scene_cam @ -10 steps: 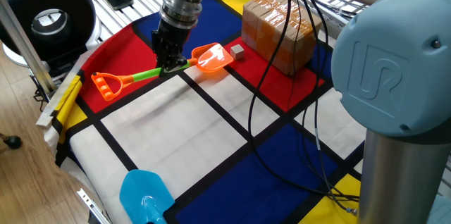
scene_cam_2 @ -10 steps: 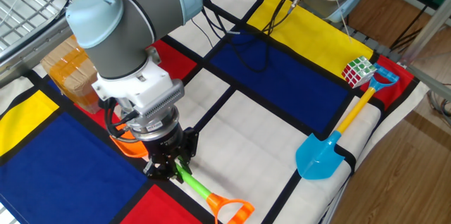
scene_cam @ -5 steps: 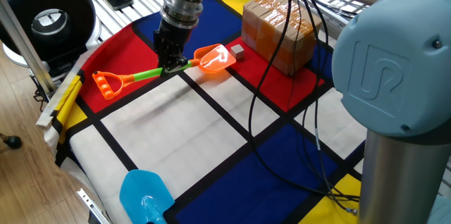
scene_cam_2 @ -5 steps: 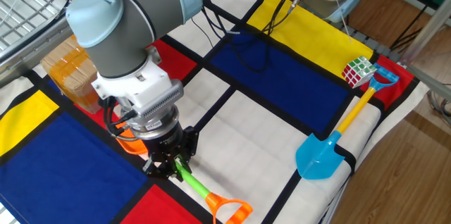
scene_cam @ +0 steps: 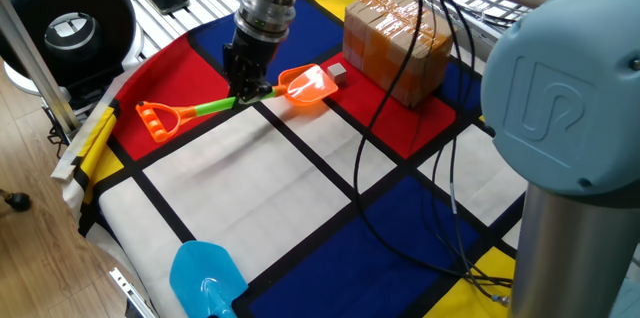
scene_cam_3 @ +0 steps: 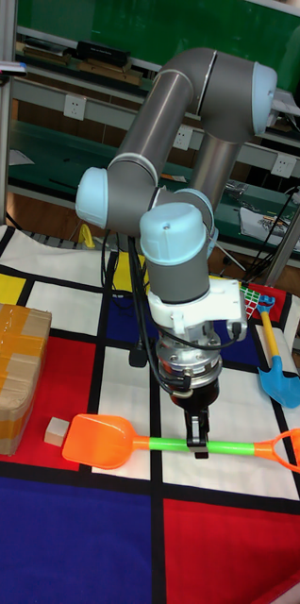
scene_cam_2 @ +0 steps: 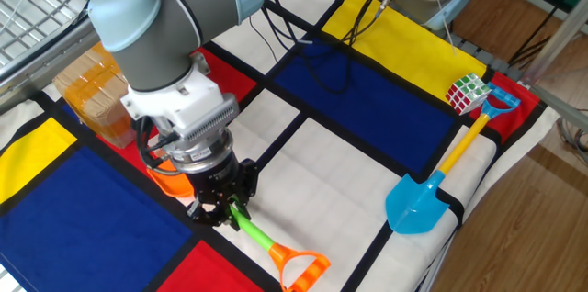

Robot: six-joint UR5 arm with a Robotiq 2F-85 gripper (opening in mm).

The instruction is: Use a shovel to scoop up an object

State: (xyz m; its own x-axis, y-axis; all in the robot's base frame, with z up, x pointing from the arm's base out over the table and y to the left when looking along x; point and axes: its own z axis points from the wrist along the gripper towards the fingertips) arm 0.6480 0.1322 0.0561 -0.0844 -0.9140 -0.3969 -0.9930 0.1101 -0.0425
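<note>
The table is covered by a cloth (scene_cam: 250,173) printed with red, blue, yellow and white rectangles split by black lines. In the tall fixed view green-framed shelving stands behind the table; in one fixed view a round black device (scene_cam: 68,28) sits beyond the table edge above a wood floor.

The black two-finger gripper (scene_cam_3: 198,444) points down at a slant and is clamped on the thin green shaft of the toy plastic shovel with the orange blade (scene_cam_3: 100,441), near the blade end. The shovel is held roughly level above the cloth, its orange D-shaped loop well out to one side of the gripper and its blade just to the other side. The tiny pale tan wooden cube (scene_cam_3: 56,432) rests on a red patch just beyond the blade tip; whether the 2 touch cannot be told. Past the cube stands the big brown tape-wrapped cardboard box (scene_cam_3: 8,361).

Far from the gripper, near the cloth's edge, lie a light blue plastic shovel (scene_cam_2: 421,202) and a multicoloured puzzle cube (scene_cam_2: 467,93). In the other fixed view the arm hides most of the orange blade and the tan cube entirely. One fixed view cuts the blue shovel off at the bottom.
</note>
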